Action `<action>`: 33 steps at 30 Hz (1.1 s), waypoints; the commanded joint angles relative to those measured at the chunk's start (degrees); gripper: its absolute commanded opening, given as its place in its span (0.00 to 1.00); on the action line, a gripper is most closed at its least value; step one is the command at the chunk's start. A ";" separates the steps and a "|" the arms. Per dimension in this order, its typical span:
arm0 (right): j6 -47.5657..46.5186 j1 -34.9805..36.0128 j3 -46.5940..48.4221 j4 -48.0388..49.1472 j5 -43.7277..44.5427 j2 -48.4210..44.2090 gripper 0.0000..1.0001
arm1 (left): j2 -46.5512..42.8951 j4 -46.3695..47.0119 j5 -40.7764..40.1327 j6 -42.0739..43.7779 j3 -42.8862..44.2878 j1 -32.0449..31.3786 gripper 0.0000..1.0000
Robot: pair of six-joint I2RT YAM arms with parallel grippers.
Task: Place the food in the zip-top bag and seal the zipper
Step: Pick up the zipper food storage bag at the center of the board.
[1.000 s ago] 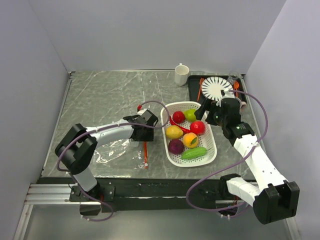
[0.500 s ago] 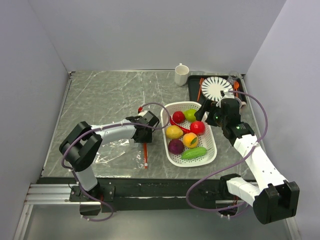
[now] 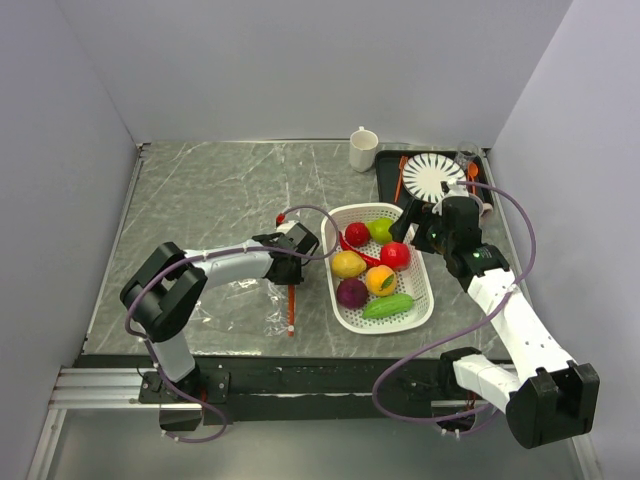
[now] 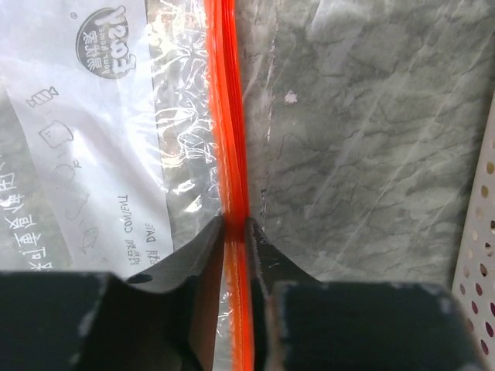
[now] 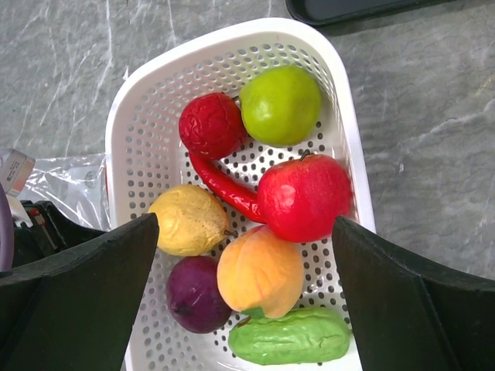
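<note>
The clear zip-top bag (image 3: 232,298) lies flat on the table, left of the white basket (image 3: 340,308). Its orange-red zipper (image 3: 291,305) runs along the edge nearest the basket. My left gripper (image 3: 287,270) is shut on the zipper (image 4: 228,116) near its middle; the bag (image 4: 100,154) lies to the left in the left wrist view. The food sits in the basket (image 5: 139,116): red ball (image 5: 213,124), green ball (image 5: 280,104), red apple (image 5: 303,197), chilli (image 5: 224,185), yellow (image 5: 188,220), orange (image 5: 259,270), purple (image 5: 193,294), cucumber (image 5: 288,338). My right gripper (image 5: 244,232) hangs open above them, empty.
A white cup (image 3: 363,149) stands at the back. A black tray (image 3: 387,188) at the back right holds a striped plate (image 3: 433,176) and orange cutlery (image 3: 400,175). Grey walls close in the table on the left, back and right.
My left gripper has lowered slightly and closed on the zipper. The right arm has not moved.
</note>
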 commanded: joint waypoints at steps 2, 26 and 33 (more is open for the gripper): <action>0.49 0.18 2.26 0.03 -1.07 -1.17 1.00 | 0.94 0.38 0.85 -0.64 -1.04 -0.34 0.18; 17.63 17.57 -1.16 18.83 -15.40 7.96 0.55 | -21.38 -8.14 2.17 1.38 2.74 -0.16 0.01; 17.90 25.05 4.36 19.46 -13.47 17.17 0.58 | -28.49 -7.54 2.25 0.85 1.60 -0.16 0.01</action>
